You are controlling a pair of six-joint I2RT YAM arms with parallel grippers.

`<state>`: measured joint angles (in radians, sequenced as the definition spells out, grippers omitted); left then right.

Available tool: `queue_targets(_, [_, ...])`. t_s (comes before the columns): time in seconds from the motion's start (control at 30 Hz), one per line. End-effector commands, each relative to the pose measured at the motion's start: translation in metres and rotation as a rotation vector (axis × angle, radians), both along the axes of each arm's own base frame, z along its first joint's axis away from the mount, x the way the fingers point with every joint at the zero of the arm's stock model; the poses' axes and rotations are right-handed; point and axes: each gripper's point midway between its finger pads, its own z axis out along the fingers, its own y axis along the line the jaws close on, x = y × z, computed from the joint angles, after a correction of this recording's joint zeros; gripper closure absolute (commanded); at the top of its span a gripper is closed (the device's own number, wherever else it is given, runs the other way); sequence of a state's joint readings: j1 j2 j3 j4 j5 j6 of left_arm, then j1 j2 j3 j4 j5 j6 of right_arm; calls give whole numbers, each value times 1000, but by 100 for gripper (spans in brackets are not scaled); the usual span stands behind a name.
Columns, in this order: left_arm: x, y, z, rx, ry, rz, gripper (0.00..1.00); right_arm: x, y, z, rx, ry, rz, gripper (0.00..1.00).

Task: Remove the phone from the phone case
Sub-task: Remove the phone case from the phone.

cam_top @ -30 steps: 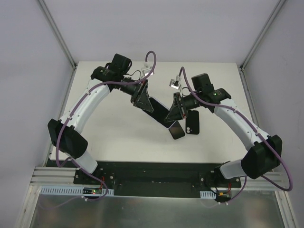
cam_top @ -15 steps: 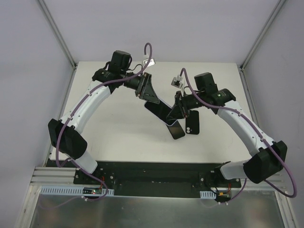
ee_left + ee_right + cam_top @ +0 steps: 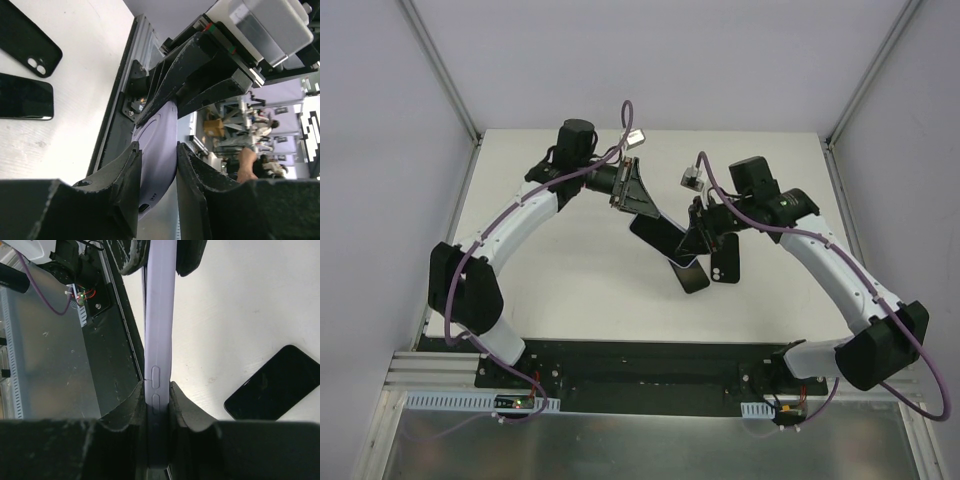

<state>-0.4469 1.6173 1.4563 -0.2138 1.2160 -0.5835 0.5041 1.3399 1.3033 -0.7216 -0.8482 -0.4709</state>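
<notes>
A phone in a lavender case (image 3: 660,233) hangs in the air over the table's middle, its dark screen facing up, held at both ends. My left gripper (image 3: 641,204) is shut on its far end, and the left wrist view shows the lavender back (image 3: 161,125) between the fingers (image 3: 125,175). My right gripper (image 3: 696,236) is shut on its near-right end. The right wrist view shows the case's edge with side buttons (image 3: 159,320) pinched between the fingers (image 3: 131,405). The phone sits inside the case.
A bare black phone (image 3: 690,273) lies on the white table (image 3: 560,280) just below the held one. An empty black case (image 3: 725,258) lies to its right. Both show in the left wrist view, the phone (image 3: 25,97) and the case (image 3: 27,35).
The left arm has swung its gripper to the right and turned its wrist. The held phone and the right gripper have shifted slightly right. Both grips have held.
</notes>
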Motion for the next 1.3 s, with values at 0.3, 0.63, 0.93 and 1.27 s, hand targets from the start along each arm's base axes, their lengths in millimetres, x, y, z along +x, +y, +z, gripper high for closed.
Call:
queue_targets(0.3, [43,-14,-41,59,468,250,100,12,5,45,9,-281,20,100])
queue_targets(0.63, [38,-9,-93,192,689,342,100,10,5,58,-2,-323,44,100])
queue_targets(0.93, [34,-19,-105,231,765,329,100,9,4,65,-2,-337,49,100])
queue_targets(1.27, [43,-23,-72,162,576,250,100,-4,4,55,16,-290,93,100])
